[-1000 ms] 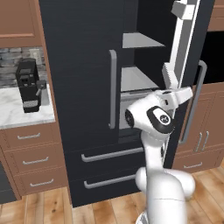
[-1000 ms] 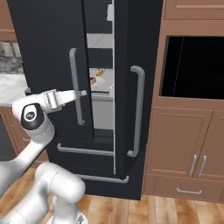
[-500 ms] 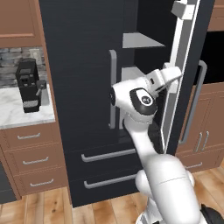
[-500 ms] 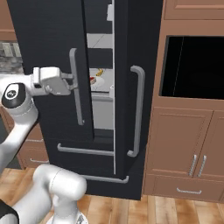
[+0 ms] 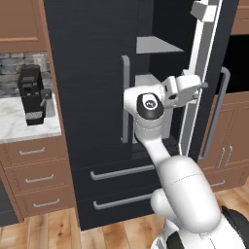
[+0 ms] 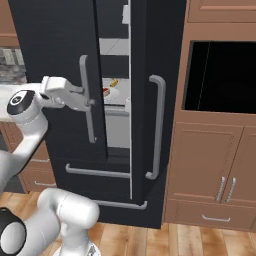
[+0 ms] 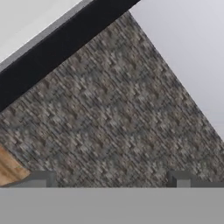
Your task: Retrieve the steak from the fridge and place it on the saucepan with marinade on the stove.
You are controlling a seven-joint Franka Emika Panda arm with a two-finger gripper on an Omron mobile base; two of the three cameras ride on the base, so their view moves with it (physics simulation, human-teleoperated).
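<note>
Spread wide and empty, my gripper [image 6: 85, 101] sits at centre left of the right base view, just by the long grey handle [image 6: 88, 100] of the fridge's left door; whether it touches the handle I cannot tell. In the hand view the two finger tips [image 7: 37, 179] rise well apart at the bottom edge, with nothing between them, and ahead lies a speckled stone wall crossed by a dark band.

What I am after, the steak [image 6: 105, 91], shows as a small red patch on a grey shelf inside the fridge [image 6: 55, 45], through the narrow opening at centre frame in the right base view, just right of the gripper. A small yellow item [image 6: 114, 82] lies close beside it, slightly higher in the frame. The right door [image 5: 204, 87] stands swung out, which is why the shelves [image 5: 155, 44] show at the upper centre of the left base view.

I judge the wide jaws suit a reach for the meat, but the hand points away from the shelf, so it needs turning first. The gap looks tight, and I would mind clipping the door edge or nudging the yellow piece.

Further out, a black coffee machine [image 5: 32, 95] stands on the pale counter [image 5: 19, 124] at the left edge of the left base view, and wooden cabinets [image 6: 220, 150] with a dark oven recess [image 6: 222, 77] fill the right of the right base view.
</note>
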